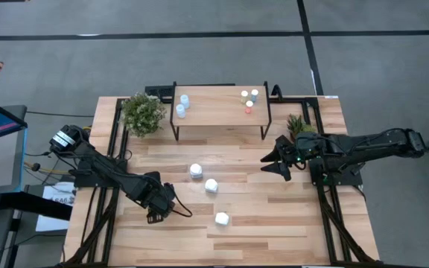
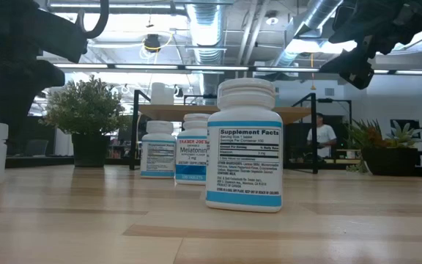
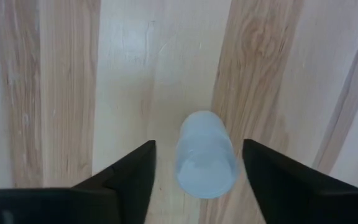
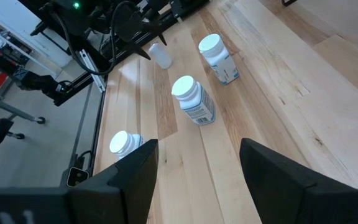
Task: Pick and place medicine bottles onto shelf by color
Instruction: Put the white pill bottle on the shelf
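Note:
A pale-blue translucent bottle point(image 3: 205, 158) stands on its base on the wooden table, seen from above in the left wrist view. My left gripper point(image 3: 198, 143) is open at the table's near left point(image 1: 157, 212), one finger on either side of this bottle, with a gap on both sides. The gripper hides the bottle in the high view. Three chunky white bottles point(image 1: 196, 170) point(image 1: 211, 185) point(image 1: 221, 219) stand in a slanting row mid-table. The shelf point(image 1: 218, 123) carries two pale-blue bottles point(image 1: 182, 105) at its left end and three tiny bottles point(image 1: 249, 99) at its right end. My right gripper point(image 1: 274, 162) is open and empty, raised at the right.
A potted plant point(image 1: 143, 114) stands left of the shelf and a smaller plant point(image 1: 298, 123) right of it. Black frame rails run along both table sides. A person point(image 2: 321, 139) stands in the room beyond the table. Bare planks lie between the white bottles and my right arm.

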You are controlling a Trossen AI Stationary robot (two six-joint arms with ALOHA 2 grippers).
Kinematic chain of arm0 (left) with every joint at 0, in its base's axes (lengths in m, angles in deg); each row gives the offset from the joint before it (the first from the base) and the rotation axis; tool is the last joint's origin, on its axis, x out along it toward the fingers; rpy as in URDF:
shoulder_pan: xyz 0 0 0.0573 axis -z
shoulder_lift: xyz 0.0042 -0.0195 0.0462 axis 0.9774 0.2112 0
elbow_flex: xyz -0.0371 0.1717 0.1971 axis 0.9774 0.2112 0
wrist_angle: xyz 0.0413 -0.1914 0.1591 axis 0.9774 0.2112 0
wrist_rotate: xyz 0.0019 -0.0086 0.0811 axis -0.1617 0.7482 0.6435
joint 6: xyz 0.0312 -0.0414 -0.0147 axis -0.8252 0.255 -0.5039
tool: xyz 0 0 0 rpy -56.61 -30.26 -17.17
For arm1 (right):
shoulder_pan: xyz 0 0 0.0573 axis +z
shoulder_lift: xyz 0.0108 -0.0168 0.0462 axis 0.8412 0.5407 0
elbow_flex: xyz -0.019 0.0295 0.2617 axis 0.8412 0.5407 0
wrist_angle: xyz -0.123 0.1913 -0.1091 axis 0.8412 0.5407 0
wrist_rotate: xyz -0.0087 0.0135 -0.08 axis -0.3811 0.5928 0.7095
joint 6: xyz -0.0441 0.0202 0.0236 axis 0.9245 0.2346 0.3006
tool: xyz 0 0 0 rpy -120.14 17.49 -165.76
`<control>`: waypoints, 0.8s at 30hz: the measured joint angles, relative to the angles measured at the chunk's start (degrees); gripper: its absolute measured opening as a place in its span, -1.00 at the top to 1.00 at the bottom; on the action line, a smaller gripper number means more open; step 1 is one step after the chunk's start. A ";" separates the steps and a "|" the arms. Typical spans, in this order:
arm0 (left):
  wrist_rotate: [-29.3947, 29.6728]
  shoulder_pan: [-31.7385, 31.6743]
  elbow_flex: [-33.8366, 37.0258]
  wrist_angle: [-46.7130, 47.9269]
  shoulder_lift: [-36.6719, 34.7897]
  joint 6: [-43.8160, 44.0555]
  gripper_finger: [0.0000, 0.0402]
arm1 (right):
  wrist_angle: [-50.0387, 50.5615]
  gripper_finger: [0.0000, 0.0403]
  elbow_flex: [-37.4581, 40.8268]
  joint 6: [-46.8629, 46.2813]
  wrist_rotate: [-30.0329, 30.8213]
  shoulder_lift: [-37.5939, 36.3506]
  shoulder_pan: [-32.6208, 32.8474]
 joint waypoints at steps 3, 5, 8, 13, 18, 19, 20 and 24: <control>0.00 0.00 0.00 -0.10 0.00 0.03 0.11 | 0.00 -0.24 0.00 0.00 0.00 0.00 -0.01; -0.02 0.00 0.00 -0.15 0.00 0.04 0.25 | 0.00 -0.24 0.00 0.00 0.00 0.00 -0.01; -0.48 0.00 -0.05 -0.15 -0.02 0.07 0.43 | 0.00 -0.24 0.00 -0.02 0.00 0.00 -0.02; -2.85 -0.06 -0.09 -0.14 -0.10 2.64 0.49 | 0.00 -0.24 0.00 -0.02 0.00 0.00 -0.01; -6.72 -1.75 -2.49 1.80 -0.11 5.68 0.48 | 0.00 -0.24 0.00 -0.02 0.00 0.00 0.00; -7.01 -2.37 -3.69 2.73 -0.11 5.64 0.48 | 0.00 -0.24 0.00 -0.02 0.00 0.00 0.00; -7.10 -3.06 -4.94 3.88 -0.11 5.41 0.48 | 0.00 -0.24 0.00 -0.02 0.00 0.00 0.00; -7.47 -6.79 -11.51 8.59 -0.11 3.48 0.49 | 0.00 -0.24 0.00 -0.02 0.00 0.00 -0.02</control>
